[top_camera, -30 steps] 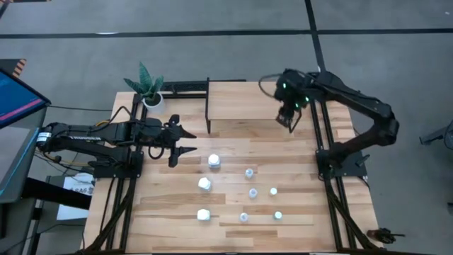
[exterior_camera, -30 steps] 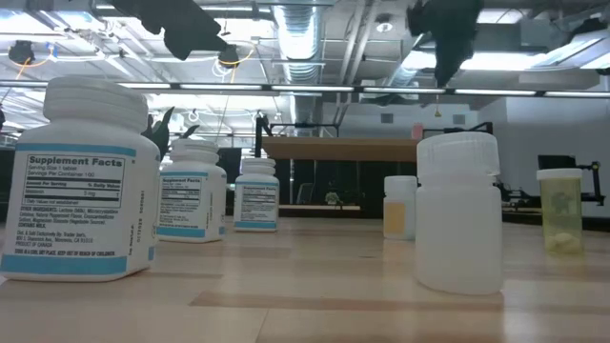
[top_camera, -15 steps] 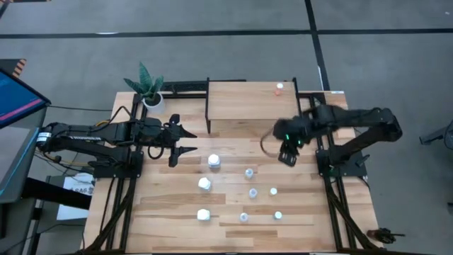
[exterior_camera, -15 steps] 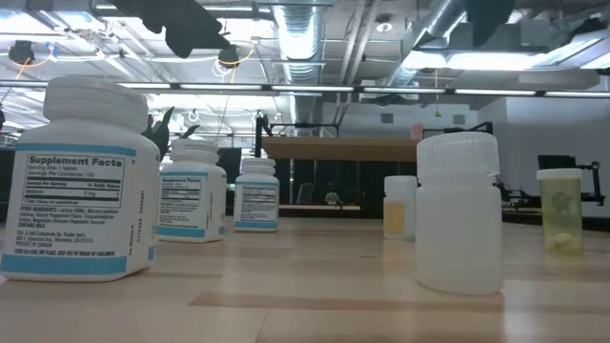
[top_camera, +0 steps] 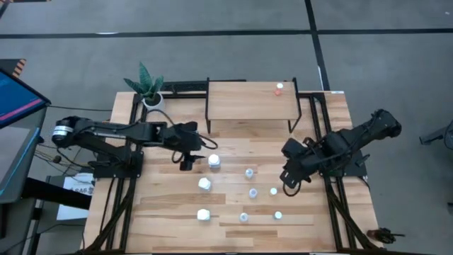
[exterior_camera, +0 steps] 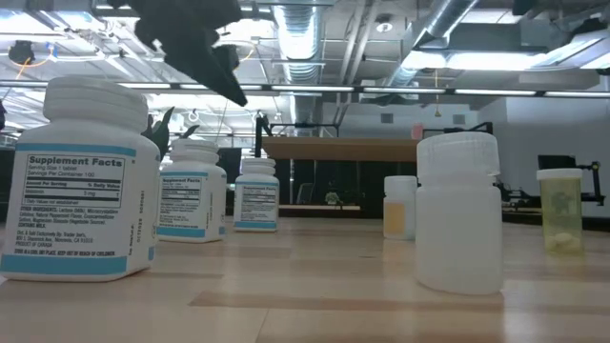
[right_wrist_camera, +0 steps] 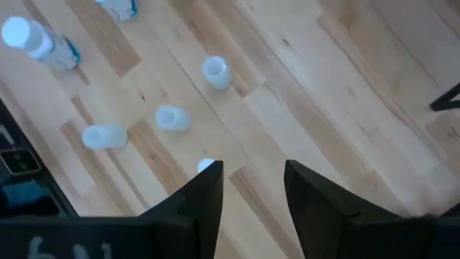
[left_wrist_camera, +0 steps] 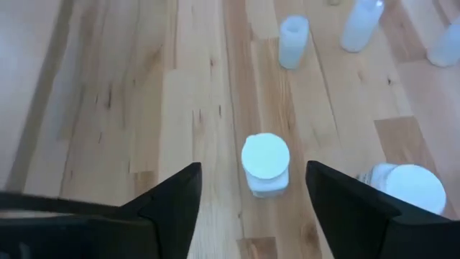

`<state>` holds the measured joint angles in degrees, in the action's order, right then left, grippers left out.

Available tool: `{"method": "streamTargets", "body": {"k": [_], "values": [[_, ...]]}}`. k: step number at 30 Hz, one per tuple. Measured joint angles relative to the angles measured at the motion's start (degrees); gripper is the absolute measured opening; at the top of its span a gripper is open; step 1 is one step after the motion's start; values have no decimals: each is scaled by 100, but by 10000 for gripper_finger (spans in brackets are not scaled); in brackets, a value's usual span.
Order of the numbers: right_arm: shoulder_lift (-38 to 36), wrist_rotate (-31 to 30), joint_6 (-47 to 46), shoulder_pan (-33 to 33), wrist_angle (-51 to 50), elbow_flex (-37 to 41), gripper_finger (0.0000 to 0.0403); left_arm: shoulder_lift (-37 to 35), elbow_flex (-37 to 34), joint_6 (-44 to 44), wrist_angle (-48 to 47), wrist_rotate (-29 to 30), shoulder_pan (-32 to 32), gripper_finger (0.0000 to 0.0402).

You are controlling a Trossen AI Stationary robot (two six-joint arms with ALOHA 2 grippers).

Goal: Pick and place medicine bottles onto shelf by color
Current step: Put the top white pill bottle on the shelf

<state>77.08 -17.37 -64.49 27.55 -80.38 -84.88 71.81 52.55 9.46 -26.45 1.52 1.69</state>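
White-capped plastic bottle (left_wrist_camera: 265, 164) sat framed between the left gripper's (left_wrist_camera: 251, 194) spread fingers, lined up for pickup; the right gripper (top_camera: 289, 180) hovered apart-fingered over smaller bottles.

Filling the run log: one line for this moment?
left gripper: open, beside white bottle | right gripper: open, empty | red bottle: on shelf

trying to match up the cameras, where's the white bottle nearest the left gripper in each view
High view: white bottle just right of the left gripper, below the shelf.
Low view: probably the farthest of three labelled bottles, before the shelf.
Left wrist view: centre, between the open fingers.
Right wrist view: cannot tell.
Shared landmark: the shelf.
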Motion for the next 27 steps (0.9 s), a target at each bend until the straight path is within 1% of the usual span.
{"method": "streamTargets", "body": {"k": [4,8,11,16,22,27], "values": [[2,-75,-242,212,4,0,170,427,245,40,-65,3,0,271],[4,-81,-316,310,4,0,167,860,317,70,-136,-130,0,285],[4,-83,-317,322,1,0,165,1185,317,108,-61,-132,-2,288],[4,-83,-312,317,-2,0,163,1533,317,148,160,-64,-2,289],[7,-83,-252,320,-35,0,163,1861,315,108,423,-128,-7,289],[7,-83,-249,320,-42,0,159,2073,310,250,652,-120,-7,289]]}}
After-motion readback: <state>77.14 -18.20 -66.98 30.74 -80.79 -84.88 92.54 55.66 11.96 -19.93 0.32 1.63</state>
